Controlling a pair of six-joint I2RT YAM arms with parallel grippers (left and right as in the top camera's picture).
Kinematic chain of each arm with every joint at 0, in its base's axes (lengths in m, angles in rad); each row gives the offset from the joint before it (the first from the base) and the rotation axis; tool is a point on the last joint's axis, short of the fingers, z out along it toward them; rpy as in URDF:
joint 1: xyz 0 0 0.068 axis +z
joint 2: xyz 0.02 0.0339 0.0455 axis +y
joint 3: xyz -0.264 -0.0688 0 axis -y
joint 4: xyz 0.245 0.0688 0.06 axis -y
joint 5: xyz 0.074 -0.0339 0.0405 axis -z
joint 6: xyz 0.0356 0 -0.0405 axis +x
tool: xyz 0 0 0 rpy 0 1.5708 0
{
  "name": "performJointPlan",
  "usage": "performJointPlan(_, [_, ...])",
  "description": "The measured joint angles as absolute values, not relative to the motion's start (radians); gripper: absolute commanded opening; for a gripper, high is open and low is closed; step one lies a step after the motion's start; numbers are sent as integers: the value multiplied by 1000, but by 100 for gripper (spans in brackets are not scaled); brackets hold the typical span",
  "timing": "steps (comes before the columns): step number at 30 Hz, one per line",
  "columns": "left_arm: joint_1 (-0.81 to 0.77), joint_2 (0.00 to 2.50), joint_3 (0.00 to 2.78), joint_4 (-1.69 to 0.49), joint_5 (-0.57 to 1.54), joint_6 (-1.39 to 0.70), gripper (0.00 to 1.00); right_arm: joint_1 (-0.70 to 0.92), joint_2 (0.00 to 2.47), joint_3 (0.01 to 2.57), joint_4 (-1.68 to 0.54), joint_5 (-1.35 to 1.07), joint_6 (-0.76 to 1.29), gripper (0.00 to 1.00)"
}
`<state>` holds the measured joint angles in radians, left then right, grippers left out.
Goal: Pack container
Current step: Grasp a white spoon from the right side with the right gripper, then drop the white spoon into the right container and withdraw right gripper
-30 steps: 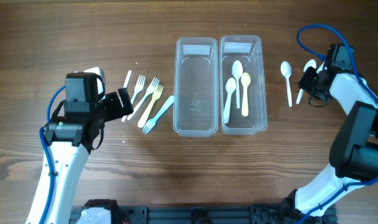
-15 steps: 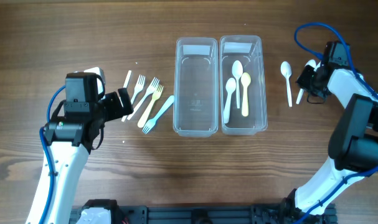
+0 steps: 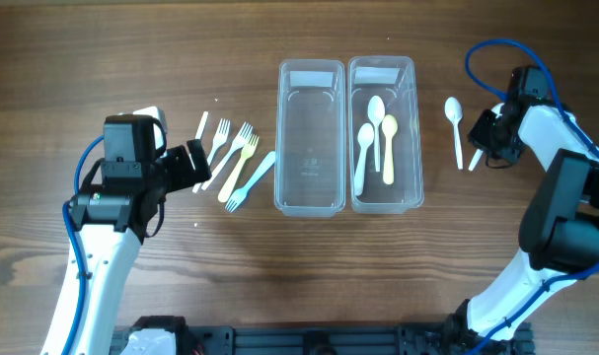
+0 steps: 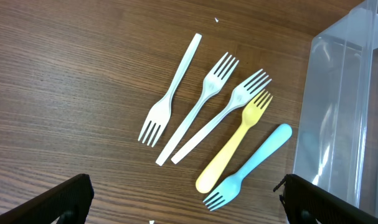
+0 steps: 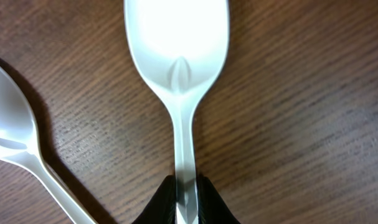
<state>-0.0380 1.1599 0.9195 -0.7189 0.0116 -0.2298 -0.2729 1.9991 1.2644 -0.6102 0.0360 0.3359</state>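
- Containers, two, clear plastic, side by side mid-tabletop: left container (image 3: 310, 148) empty; right container (image 3: 406, 177) held three spoons (image 3: 376, 138), which suggested sorting by type.
- Forks (image 4: 235, 140), five (three white, one yellow, one blue), lay loose toward the left edge, likely meant for the empty container.
- Left gripper (image 3: 198, 166) hung above the forks, jaws wide apart, nothing held.
- Right gripper (image 5: 185, 196), near the right edge, was clamped on the handle of a white spoon (image 5: 176, 37) lying on the tabletop (image 5: 288, 124); a second white spoon (image 5: 8, 137) lay just beside.
- Writing: a faint embossed mark on the empty container's floor, illegible; no brand was seen.
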Motion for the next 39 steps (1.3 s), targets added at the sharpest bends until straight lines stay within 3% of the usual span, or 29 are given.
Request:
performJointPlan(12, [-38, 1160, 920, -719, 12, -230, 100, -274, 1931, 1221, -669, -41, 355, 4])
performJointPlan(23, [-38, 1159, 920, -719, 12, -230, 100, -173, 1391, 1220, -658, -135, 324, 5])
performJointPlan(34, [-38, 1160, 920, -719, 12, -230, 100, 136, 1539, 1180, -599, -153, 279, 4])
performJointPlan(35, [-38, 1160, 920, -719, 12, -230, 100, 149, 1588, 1179, -583, -149, 279, 5])
performJointPlan(39, [-38, 1160, 920, -719, 12, -230, 100, 184, 1735, 1162, -561, -149, 273, 33])
